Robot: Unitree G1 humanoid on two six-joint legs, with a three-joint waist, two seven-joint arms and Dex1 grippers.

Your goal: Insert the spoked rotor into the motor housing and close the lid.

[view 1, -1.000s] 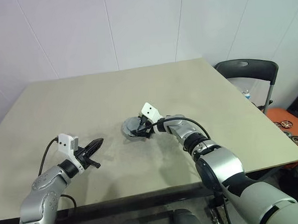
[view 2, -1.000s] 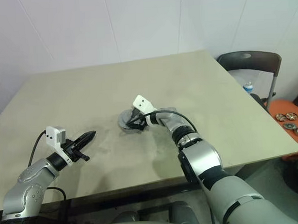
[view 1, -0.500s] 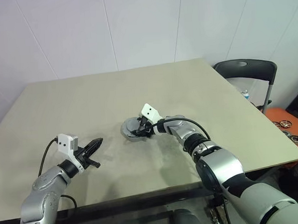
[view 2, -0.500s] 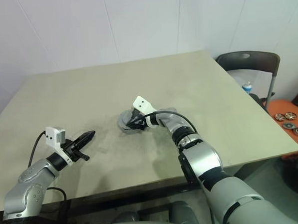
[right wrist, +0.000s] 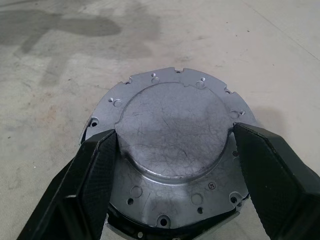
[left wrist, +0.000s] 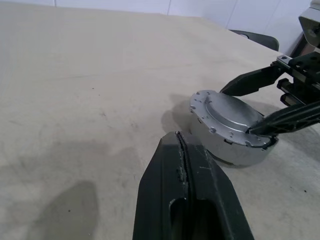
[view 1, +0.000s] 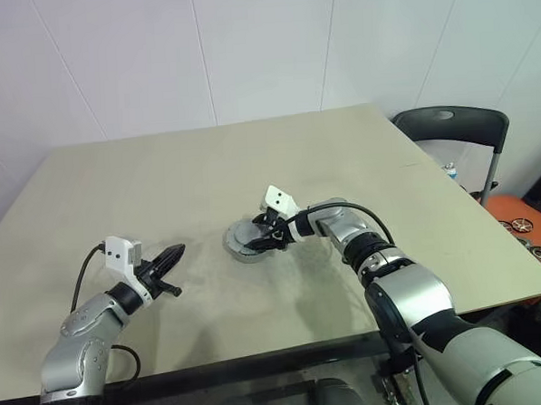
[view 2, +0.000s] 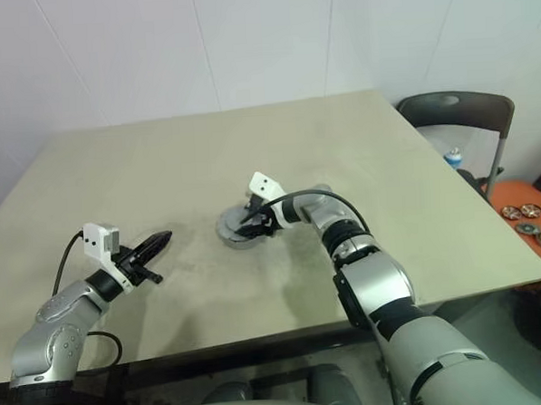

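Observation:
The motor housing [view 1: 247,250] is a round silver can standing mid-table, with the lid [right wrist: 172,127] lying flat on top of it. The lid is a silver plate with a raised round centre and screw holes around its edge. My right gripper [view 1: 265,238] reaches in from the right, one black finger [right wrist: 95,165] against each side of the raised centre. The spoked rotor is hidden. My left gripper [view 1: 175,256] hovers low over the table to the left of the housing, well apart from it, shut and empty, its fingers [left wrist: 179,150] pressed together.
The beige table [view 1: 250,158] has bare surface all round the housing. A dark chair [view 1: 448,125] stands past the table's right edge. Several small round parts [view 1: 526,230] lie on an orange surface down on the floor at the far right.
My right gripper's wrist has swung round and its fingers have narrowed onto the lid's raised centre. The left gripper has stayed where it was.

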